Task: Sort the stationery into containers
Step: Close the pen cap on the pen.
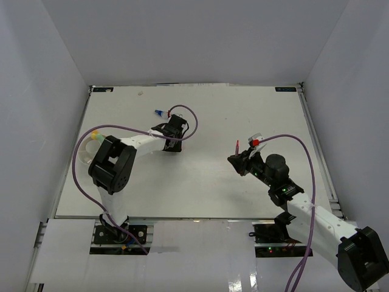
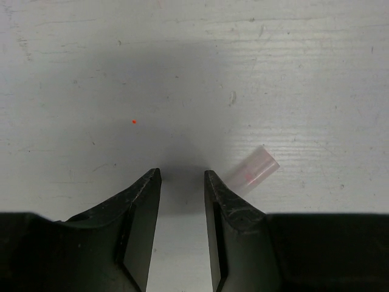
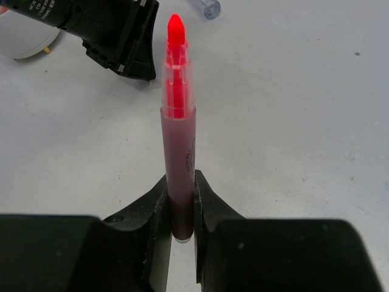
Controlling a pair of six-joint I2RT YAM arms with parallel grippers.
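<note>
Red marker [image 3: 179,134], uncapped, tip pointing away from the wrist, was clamped by its lower barrel between the fingers of the right gripper [image 3: 180,179], right of the table's [image 1: 200,188] centre. Left gripper [image 2: 182,174] sat low over bare table toward the far middle, fingers narrowly apart, nothing between them. A clear cap [image 2: 255,170] lay just beside one finger. A blue-capped bottle [image 1: 159,112] lay near, farther back. White dish [image 1: 84,152] stood at the table's left edge, largely hidden by the left arm. Yellow and green items showed inside, but their compartments couldn't be told.
</note>
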